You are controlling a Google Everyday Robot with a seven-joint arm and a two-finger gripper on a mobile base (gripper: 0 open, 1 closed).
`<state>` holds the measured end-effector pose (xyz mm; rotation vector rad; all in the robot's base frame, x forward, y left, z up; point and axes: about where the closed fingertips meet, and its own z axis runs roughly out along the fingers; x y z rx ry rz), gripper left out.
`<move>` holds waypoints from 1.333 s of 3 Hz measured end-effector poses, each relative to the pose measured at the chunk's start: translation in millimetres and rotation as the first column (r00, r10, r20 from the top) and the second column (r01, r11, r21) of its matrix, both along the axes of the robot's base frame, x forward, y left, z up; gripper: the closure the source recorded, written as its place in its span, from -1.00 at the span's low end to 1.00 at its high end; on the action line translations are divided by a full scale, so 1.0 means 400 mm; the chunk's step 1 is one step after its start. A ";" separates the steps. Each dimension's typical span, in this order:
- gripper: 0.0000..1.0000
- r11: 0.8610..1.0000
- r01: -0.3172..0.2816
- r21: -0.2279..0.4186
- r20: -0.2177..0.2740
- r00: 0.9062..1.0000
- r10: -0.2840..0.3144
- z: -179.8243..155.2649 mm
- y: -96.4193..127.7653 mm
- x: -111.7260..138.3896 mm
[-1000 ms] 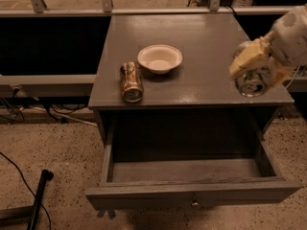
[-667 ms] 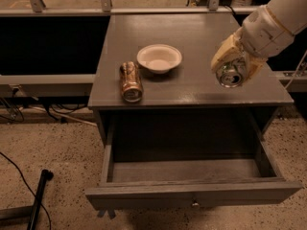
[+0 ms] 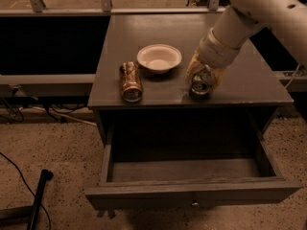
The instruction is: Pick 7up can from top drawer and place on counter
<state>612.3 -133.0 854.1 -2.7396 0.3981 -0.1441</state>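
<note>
A: "Since the top drawer [image 3: 144, 195] hangs open and empty, where's the 7up can [image 3: 200, 86]?"

B: "In the gripper [image 3: 203, 76], fingers [image 3: 194, 70] closed around it, low over the counter surface [image 3: 244, 75] near the front edge, right of the bowl [image 3: 159, 57]. Placing step, I'd say."

A: "Next?"

B: "Seat it flat, then release and lift straight, clear of that edge."

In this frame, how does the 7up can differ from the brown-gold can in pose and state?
The brown-gold can lies free on its side, left of the white bowl; the 7up can is right of the bowl, clamped in the gripper. The brown-gold can's whole side shows; the 7up can shows mostly its silver end. Both are over the counter near its front edge, one end facing the camera.
</note>
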 end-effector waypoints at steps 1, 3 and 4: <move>0.64 0.999 0.009 -0.042 -0.039 0.999 -0.011 -0.066 0.024 0.028; -0.46 0.999 0.009 -0.042 -0.040 0.999 -0.011 -0.052 0.025 0.029; -0.92 0.996 0.008 -0.094 -0.056 0.998 -0.013 -0.031 0.026 0.046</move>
